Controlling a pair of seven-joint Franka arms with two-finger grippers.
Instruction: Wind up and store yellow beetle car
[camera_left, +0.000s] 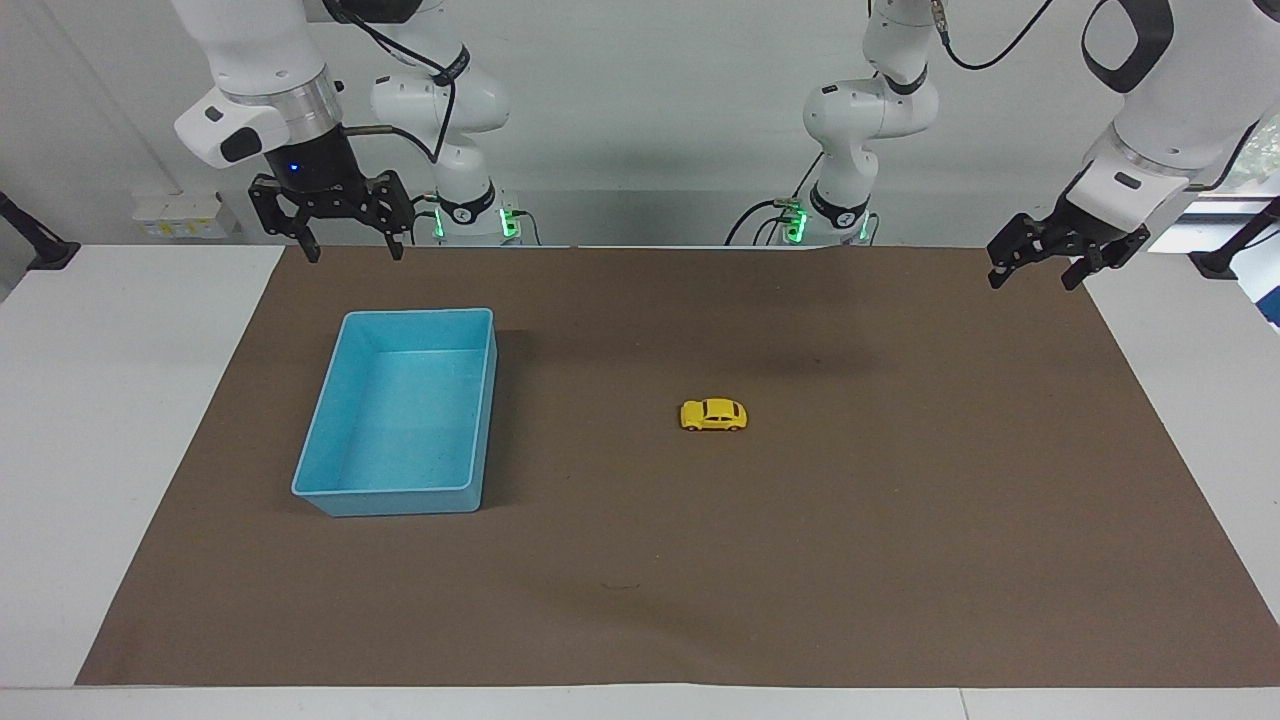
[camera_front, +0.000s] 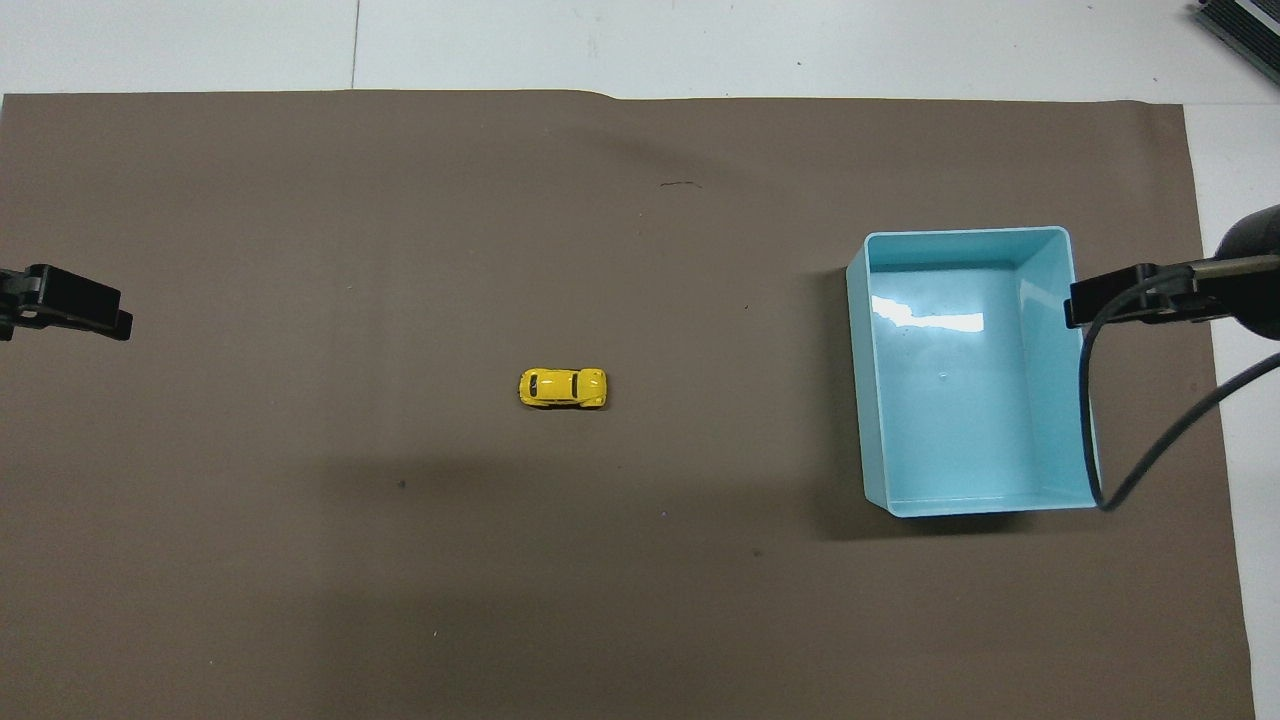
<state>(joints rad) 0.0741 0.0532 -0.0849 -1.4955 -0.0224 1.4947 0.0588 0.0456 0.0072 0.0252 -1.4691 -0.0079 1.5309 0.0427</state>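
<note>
On the brown mat (camera_left: 900, 560) covering the surface, the yellow beetle car (camera_left: 714, 414) sits untouched beside the empty blue bin (camera_left: 478, 420), toward the left arm's end, while left gripper (camera_left: 1035, 265) and right gripper (camera_left: 330, 235) wait raised with jaws wide, so nothing has begun and I think one must first descend onto the car.

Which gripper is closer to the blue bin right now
Right. The right gripper hangs open high in the air by the light blue bin's right edge. The left gripper waits open at the left arm's end of the table, with the yellow car between it and the bin.
</note>
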